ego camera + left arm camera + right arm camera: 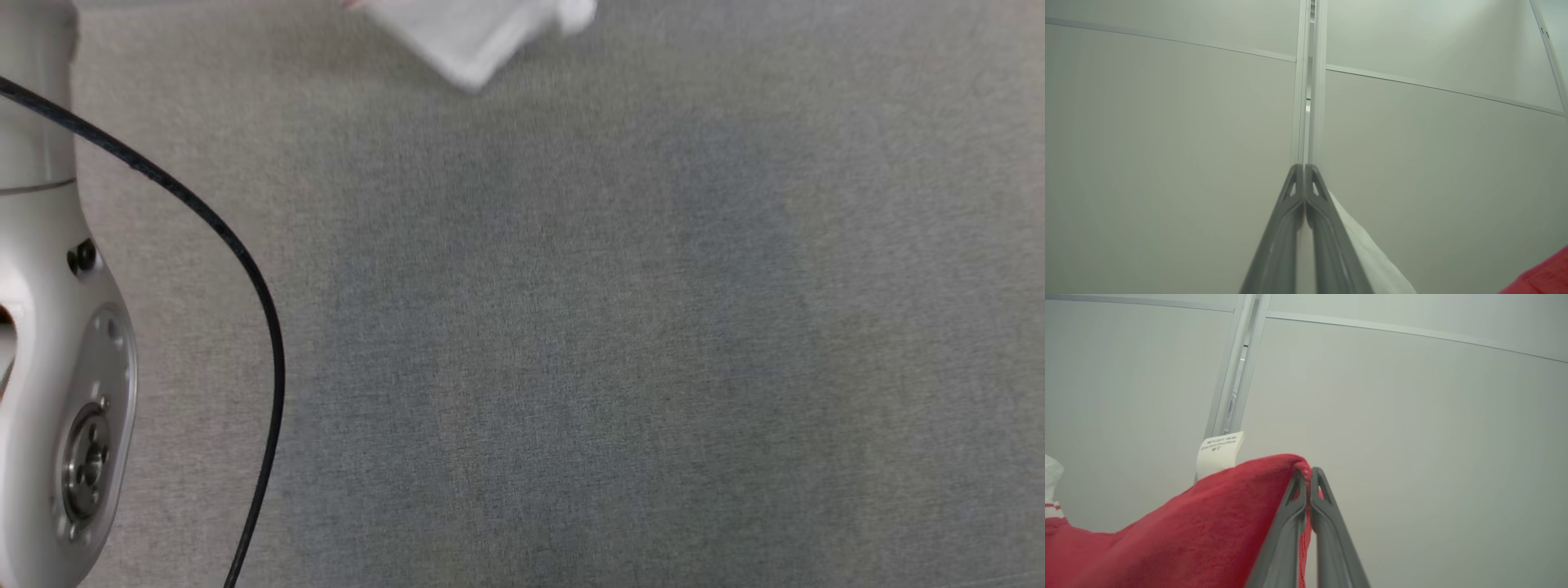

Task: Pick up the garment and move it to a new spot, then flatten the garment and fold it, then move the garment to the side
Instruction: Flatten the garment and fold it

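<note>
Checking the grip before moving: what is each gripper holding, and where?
The right gripper is shut on the garment at a red corner near its label; the left gripper seems to pinch its white edge.

A grey, cloth-textured tabletop [571,327] spreads across the head view, evenly lit, with a soft darker patch over its middle and paler areas toward the left and right edges. The wrist views face pale, plain wall panels [1167,143] crossed by a thin trim line [1412,83]. A narrow light-metal post [1310,81] splits the panels, with a slim dark gap down its centre. The right wrist view shows the same post [1237,363] leaning, under flat, diffuse light.
</note>
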Available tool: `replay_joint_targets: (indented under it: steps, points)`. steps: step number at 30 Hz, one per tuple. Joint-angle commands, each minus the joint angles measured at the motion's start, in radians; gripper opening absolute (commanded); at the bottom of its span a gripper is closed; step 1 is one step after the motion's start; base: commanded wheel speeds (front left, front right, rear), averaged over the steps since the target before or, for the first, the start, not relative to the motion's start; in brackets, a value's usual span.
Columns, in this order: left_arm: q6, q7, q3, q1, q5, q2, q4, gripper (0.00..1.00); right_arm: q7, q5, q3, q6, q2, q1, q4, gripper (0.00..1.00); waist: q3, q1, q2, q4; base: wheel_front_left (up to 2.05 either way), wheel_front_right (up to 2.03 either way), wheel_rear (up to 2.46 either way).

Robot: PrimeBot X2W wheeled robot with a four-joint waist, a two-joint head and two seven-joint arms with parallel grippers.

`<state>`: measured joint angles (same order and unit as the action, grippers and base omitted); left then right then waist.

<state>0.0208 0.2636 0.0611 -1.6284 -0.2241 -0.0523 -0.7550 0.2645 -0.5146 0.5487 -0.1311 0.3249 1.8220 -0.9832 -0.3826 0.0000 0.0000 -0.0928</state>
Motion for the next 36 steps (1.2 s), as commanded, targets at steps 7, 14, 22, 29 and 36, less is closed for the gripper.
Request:
replay_joint_targets:
  steps: [7,14,22,29,36]
  points:
    - [0.018,0.0,0.018,0.041,0.085,-0.001,0.239,0.0,0.001,0.233,-0.384,0.001,-0.13,-0.258,0.274,0.0,-0.161,0.0,0.0,0.002,0.0,0.0,0.0]
    - [-0.019,-0.001,0.102,0.155,0.094,0.0,0.379,0.0,0.001,0.231,-0.392,0.001,-0.149,-0.41,0.369,0.0,-0.246,0.0,0.0,0.01,0.0,0.0,0.0]
    - [-0.052,0.0,0.129,0.317,0.083,0.0,0.344,0.0,0.001,0.161,-0.245,0.001,-0.11,-0.563,0.302,0.0,-0.235,0.0,0.0,0.029,0.0,0.0,0.0]
    - [-0.08,0.0,0.104,0.416,0.093,0.0,0.296,0.0,0.001,0.087,-0.15,0.001,-0.088,-0.653,0.285,0.0,-0.176,0.0,0.0,0.032,0.0,0.0,0.0]
    - [-0.121,0.0,0.148,0.519,0.137,0.0,0.279,0.0,0.001,0.021,-0.02,0.001,-0.059,-0.751,0.238,0.0,-0.089,0.0,0.0,0.038,0.0,0.0,0.0]
